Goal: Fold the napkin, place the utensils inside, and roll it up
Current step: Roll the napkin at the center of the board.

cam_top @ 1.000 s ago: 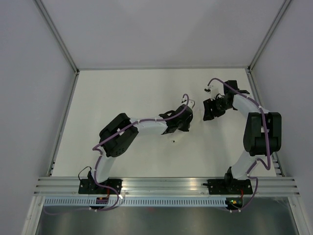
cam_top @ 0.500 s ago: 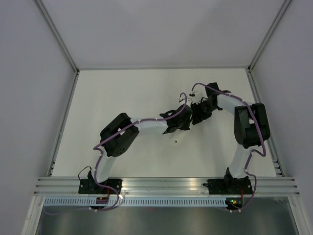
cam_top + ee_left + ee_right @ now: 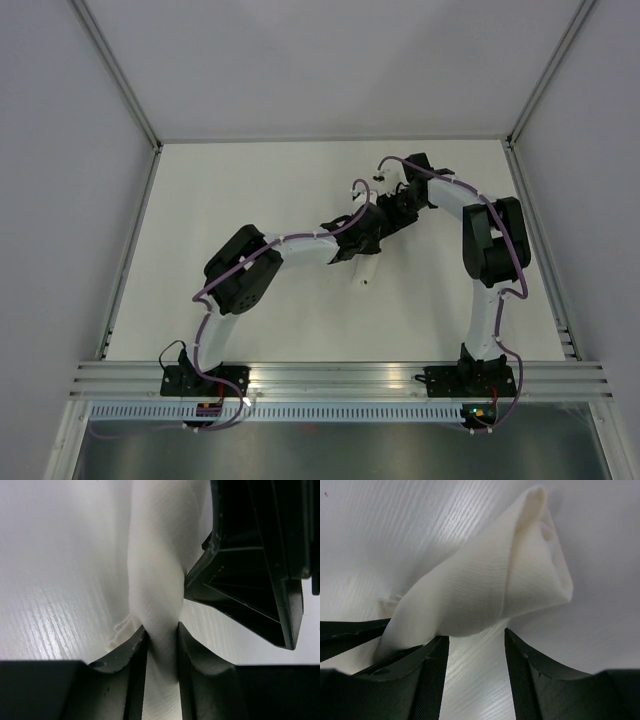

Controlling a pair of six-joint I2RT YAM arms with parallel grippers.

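The napkin [image 3: 155, 580] is a white rolled bundle, lifted a little off the white table. My left gripper [image 3: 160, 635] is shut on it, pinching the roll at its narrow middle. In the right wrist view the roll [image 3: 495, 590] runs from lower left to upper right, and its open layered end [image 3: 547, 525] points away. My right gripper [image 3: 475, 637] is open, its jaws just under and beside the roll, not closed on it. Its black finger [image 3: 250, 580] shows close on the right of the roll. The two grippers meet at the table's middle right: left gripper [image 3: 366, 235], right gripper [image 3: 390, 213]. No utensils show.
The white table [image 3: 250, 190] is walled by pale panels with metal posts at the back corners. An aluminium rail [image 3: 340, 375] with both arm bases runs along the near edge. The left gripper's fingers [image 3: 350, 635] show in the right wrist view at lower left.
My right arm has swung left across the table until its gripper is against the left gripper. The left gripper has moved slightly back and left with the napkin in it.
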